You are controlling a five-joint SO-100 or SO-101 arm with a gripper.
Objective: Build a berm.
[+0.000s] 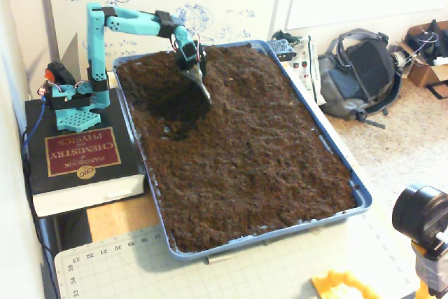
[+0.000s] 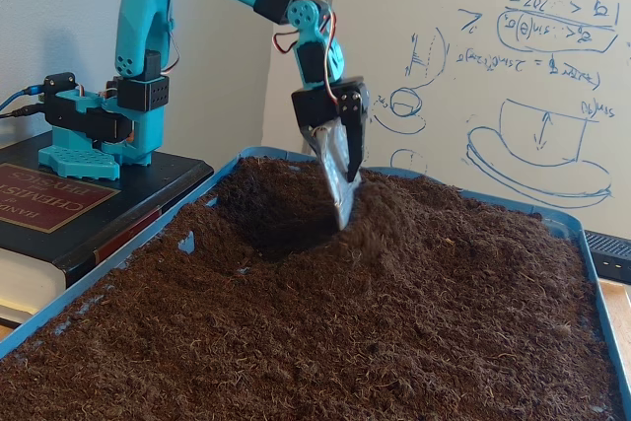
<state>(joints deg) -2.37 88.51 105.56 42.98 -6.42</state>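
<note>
Berm (image 2: 380, 219): low soil mound, upper centre of frame, beside a dug hollow (image 1: 171, 106); long axis unclear. Gripper (image 2: 347, 206): fingers nearly together, tips touching the mound, holding a flat metal blade.

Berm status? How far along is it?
Early. Done: a pit is dug near the arm's base, and a small mound, the start of the berm, stands beside it. In hand: the gripper is at the mound's edge. Left: the soil is mostly flat; no elongated ridge yet.

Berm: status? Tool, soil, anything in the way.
Tool tip at the soil, jaws unclear. Berm heaped right of a dug hollow. Nothing blocking in the tray.
</note>
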